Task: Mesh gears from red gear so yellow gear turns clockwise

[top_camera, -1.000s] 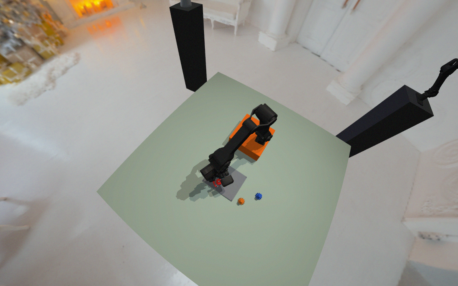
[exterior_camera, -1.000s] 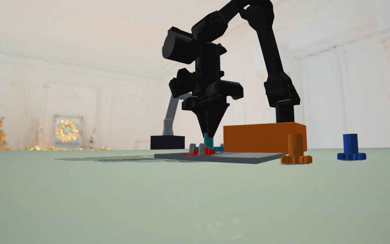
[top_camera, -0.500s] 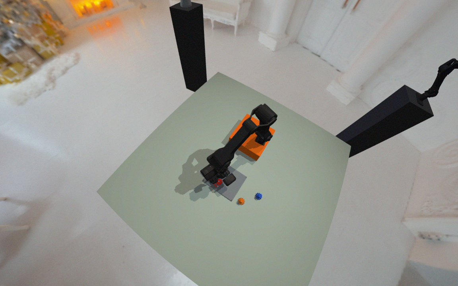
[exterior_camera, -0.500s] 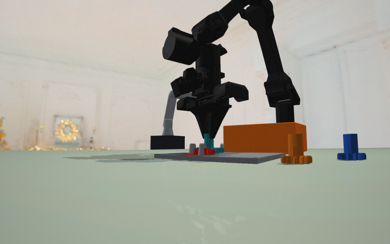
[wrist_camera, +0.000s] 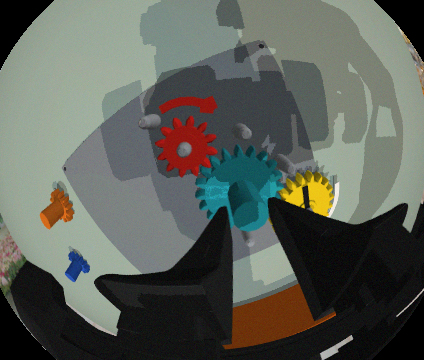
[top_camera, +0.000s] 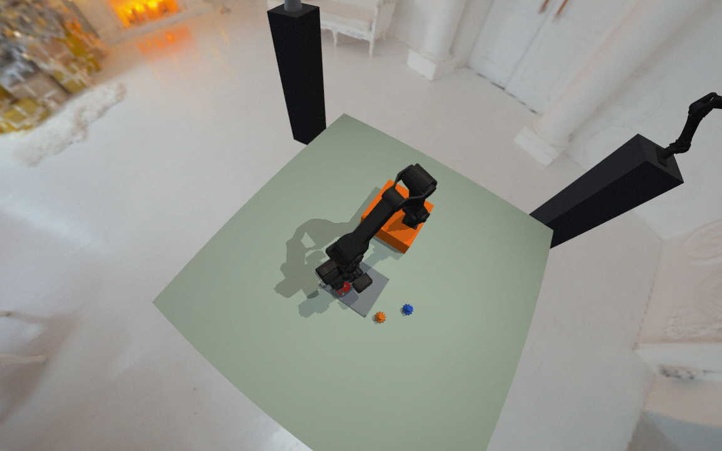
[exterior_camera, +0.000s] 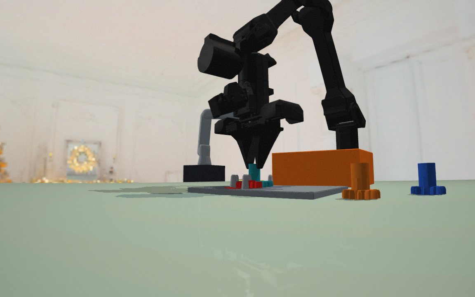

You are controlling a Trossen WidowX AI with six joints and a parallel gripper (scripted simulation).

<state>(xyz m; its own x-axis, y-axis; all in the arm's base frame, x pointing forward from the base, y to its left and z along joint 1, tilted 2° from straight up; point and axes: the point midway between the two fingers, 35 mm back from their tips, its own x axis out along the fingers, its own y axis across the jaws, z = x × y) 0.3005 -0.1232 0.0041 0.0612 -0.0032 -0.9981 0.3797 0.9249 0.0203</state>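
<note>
Wrist view: my pincer (top_camera: pixel 348 279) (exterior_camera: pixel 254 168) (wrist_camera: pixel 248 208) stands slightly open around the upright handle (exterior_camera: pixel 254 173) (wrist_camera: pixel 244 197) of the teal gear (exterior_camera: pixel 267 183) (wrist_camera: pixel 242 167), beside the red gear (top_camera: pixel 345 287) (exterior_camera: pixel 255 184) (wrist_camera: pixel 175 162). I judge it light, rigid, perhaps slippery; best gripped squarely by that handle.
</note>
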